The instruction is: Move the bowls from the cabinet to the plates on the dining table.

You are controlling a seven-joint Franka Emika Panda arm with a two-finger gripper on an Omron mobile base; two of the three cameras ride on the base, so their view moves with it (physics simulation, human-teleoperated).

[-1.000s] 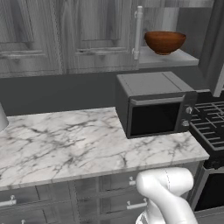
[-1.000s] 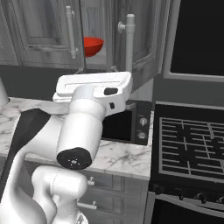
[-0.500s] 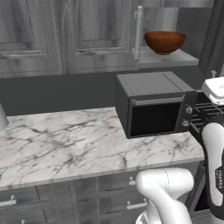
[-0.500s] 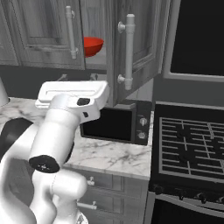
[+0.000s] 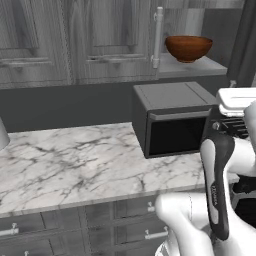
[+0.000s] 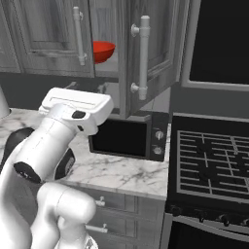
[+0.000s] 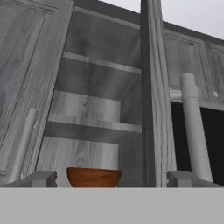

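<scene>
You're lining up on the brown bowl (image 7: 93,176) in the cabinet (image 7: 100,87), gripper (image 7: 112,178) jaws wide apart. Next, reach in above the microwave (image 5: 172,120).

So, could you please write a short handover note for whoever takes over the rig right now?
Gripper: open and empty, its fingers spread, aimed up into the open cabinet.
Brown bowl: on the cabinet's lower shelf above the microwave, straight ahead of the gripper in the hand view.
Red bowl: on that shelf too, seen between the doors in the right base view.
Done: cabinet open.
Left: grasp each bowl and carry it to a plate on the dining table; neither bowl is picked up yet.
</scene>
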